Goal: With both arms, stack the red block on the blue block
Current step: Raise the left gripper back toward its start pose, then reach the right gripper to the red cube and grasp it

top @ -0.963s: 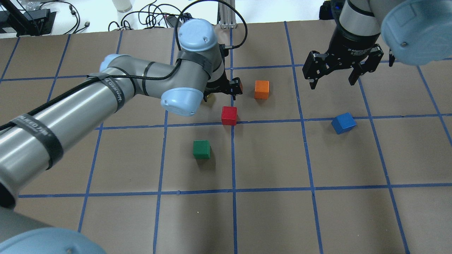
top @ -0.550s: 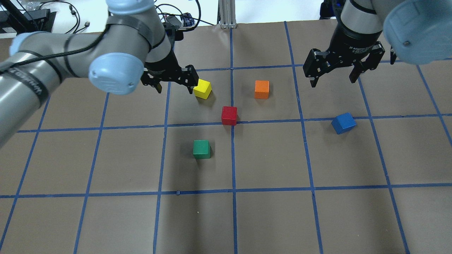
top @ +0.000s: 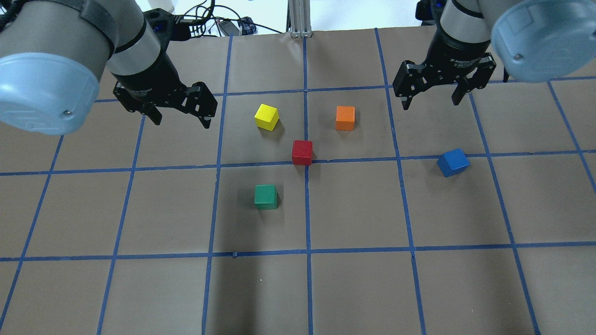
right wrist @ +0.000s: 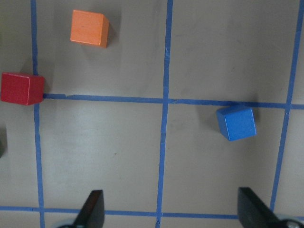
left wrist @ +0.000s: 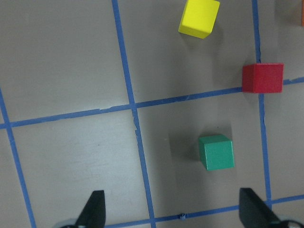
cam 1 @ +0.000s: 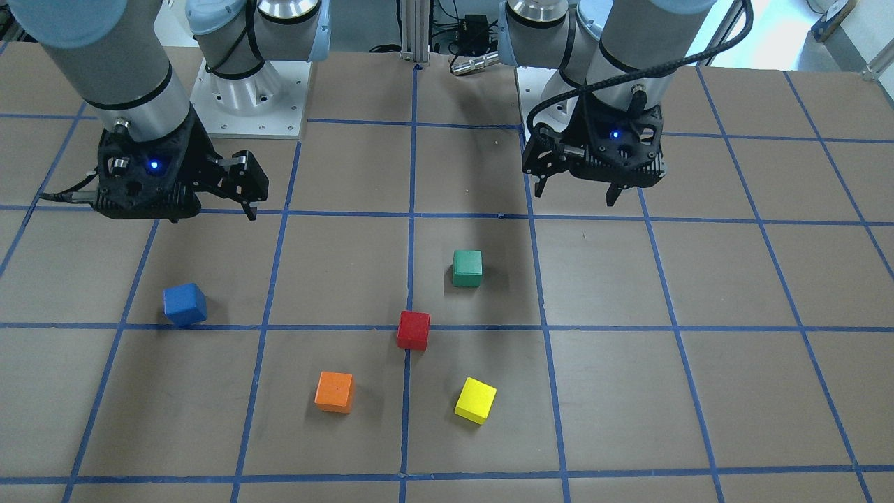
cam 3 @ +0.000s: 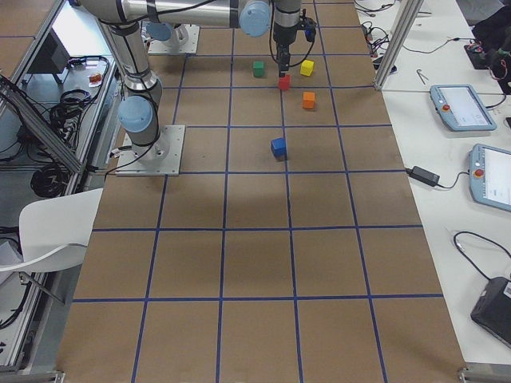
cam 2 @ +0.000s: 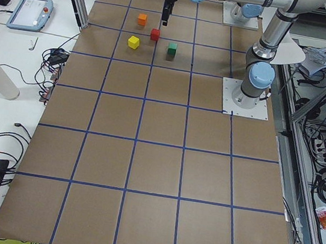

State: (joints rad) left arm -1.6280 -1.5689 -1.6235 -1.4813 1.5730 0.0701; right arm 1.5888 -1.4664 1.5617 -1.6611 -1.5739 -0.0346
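Overhead exterior shot: the red block [top: 302,152] sits pretty much mid-frame on the table [top: 354,288], and the blue block [top: 453,162] is off toward the right side of the frame, well apart from it. The left gripper [top: 181,121] at upper left and the right gripper [top: 430,103] at upper right both hang above the table with jaws spread wide and nothing between them.

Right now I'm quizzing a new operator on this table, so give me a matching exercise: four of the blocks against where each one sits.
1. red block
2. blue block
3. yellow block
4. green block

A. nearest the robot's edge of the table
B. where two blue tape lines cross
C. farthest to the robot's right
D. farthest from the robot's edge of the table

Pairs: 1-B, 2-C, 3-D, 4-A.
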